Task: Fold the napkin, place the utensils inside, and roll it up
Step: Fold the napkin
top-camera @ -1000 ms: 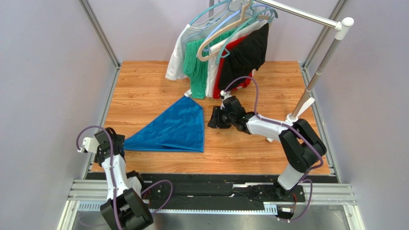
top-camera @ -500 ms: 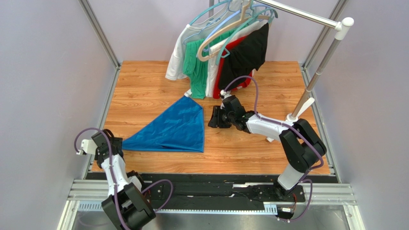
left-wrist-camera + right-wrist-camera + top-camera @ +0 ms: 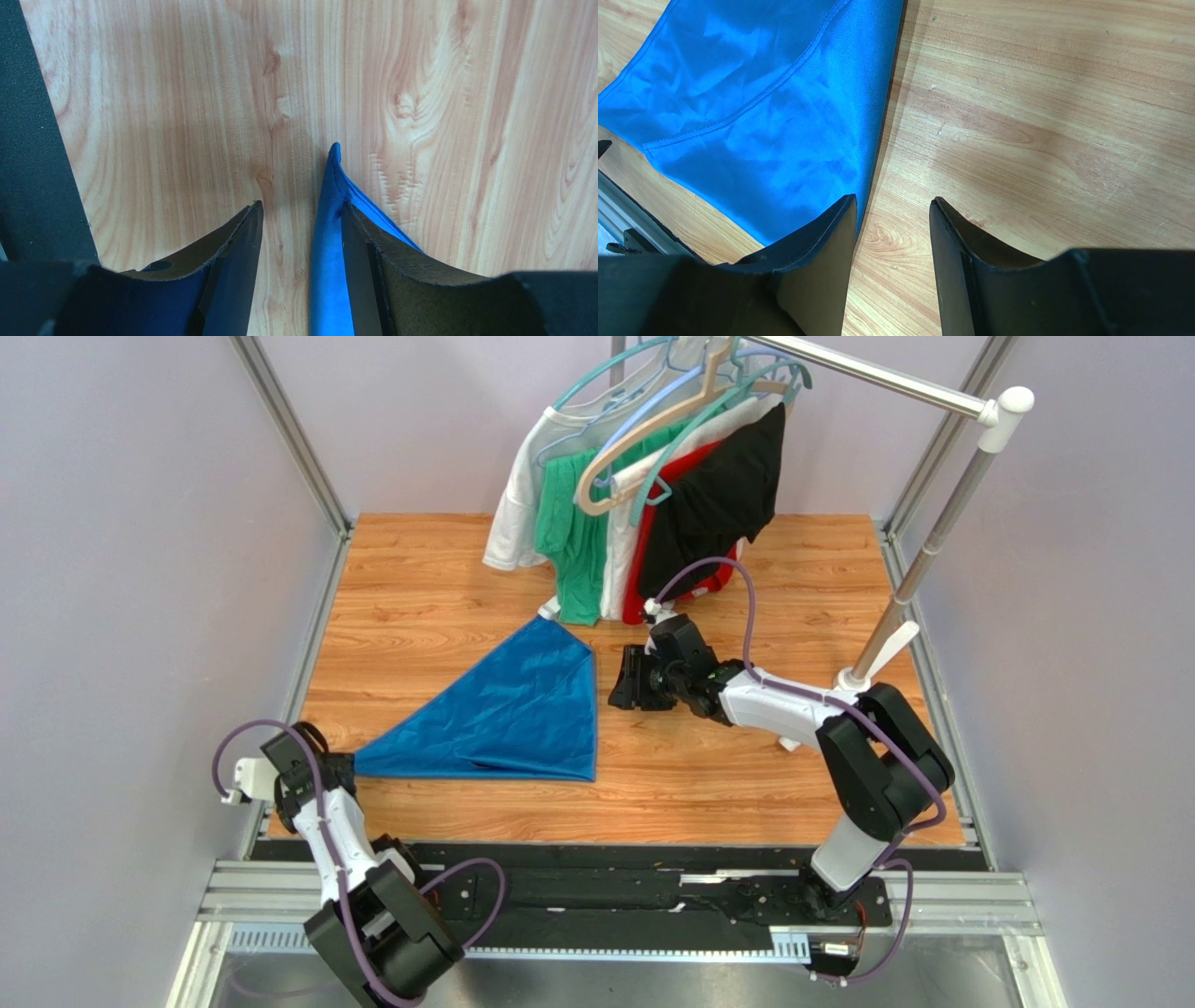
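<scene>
Top view: napkin (image 3: 498, 714), folded to a triangle, lies toward the bench's (image 3: 421, 574) left edge; left pincer (image 3: 300, 210) straddles its near tip, jaws apart, right pincer (image 3: 892, 201) half-wide, empty; folding seems in hand, so next pinch that tip.

Left fingers (image 3: 235, 245) narrowed, lowered slightly

One napkin (image 3: 498, 707), one rack (image 3: 898, 382), two arms (image 3: 331, 829) (image 3: 780, 709).
</scene>
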